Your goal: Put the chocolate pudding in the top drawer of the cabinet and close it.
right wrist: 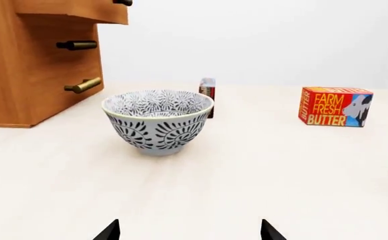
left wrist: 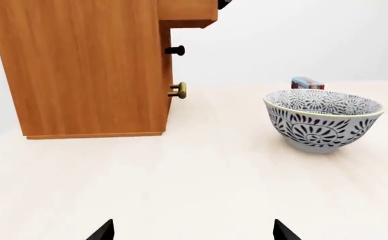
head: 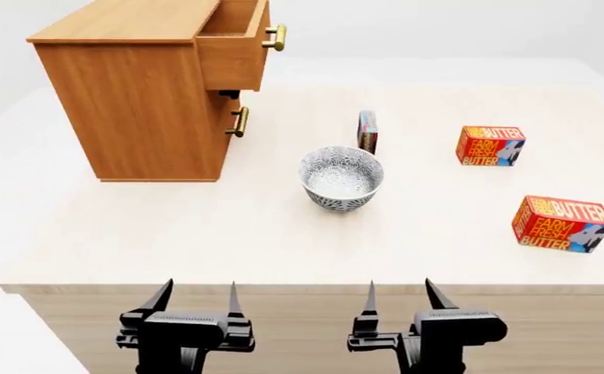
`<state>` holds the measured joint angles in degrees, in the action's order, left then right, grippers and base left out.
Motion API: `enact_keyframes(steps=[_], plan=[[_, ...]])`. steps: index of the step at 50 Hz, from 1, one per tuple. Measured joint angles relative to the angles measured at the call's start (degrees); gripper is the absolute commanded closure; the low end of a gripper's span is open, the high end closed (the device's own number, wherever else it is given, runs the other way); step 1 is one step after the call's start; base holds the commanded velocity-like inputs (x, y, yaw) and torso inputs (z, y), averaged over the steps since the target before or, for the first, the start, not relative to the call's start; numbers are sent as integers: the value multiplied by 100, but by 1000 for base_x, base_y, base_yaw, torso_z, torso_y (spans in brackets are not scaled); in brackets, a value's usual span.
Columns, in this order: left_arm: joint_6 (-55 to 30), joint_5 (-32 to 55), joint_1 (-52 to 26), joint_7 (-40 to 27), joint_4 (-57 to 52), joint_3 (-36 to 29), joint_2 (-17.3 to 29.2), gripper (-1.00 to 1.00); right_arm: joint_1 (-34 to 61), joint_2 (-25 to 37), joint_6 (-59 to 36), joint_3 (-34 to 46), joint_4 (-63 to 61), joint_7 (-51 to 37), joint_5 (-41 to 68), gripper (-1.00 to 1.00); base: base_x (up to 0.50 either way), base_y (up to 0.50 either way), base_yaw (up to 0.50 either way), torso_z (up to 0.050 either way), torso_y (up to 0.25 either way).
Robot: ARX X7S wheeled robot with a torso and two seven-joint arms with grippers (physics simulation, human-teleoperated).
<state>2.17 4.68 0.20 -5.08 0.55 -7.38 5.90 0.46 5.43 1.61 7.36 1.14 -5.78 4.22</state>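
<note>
Two containers matter from my seat: the top drawer (head: 233, 43) of the medium-brown wooden cabinet (head: 140, 97) stands pulled out, though I cannot see its inside, and the blue-and-white patterned ceramic bowl (head: 341, 178) on the pale wooden table (head: 177, 226) holds nothing. I see the small thin chocolate pudding carton (head: 367, 131) standing upright on the table just behind the bowl, apart from the two red-and-yellow butter boxes (head: 490, 146). My left gripper (head: 196, 298) and right gripper (head: 400, 296) hover at the table's near edge, fingers spread, grasping nothing.
</note>
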Motion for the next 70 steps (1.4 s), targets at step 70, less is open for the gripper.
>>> enact_keyframes(steps=[70], plan=[[-949,72,112,-407,-2530,-235,735,-100,-280,816,-706,156,-2147,-415,295,-100,0,0,0,34,15]])
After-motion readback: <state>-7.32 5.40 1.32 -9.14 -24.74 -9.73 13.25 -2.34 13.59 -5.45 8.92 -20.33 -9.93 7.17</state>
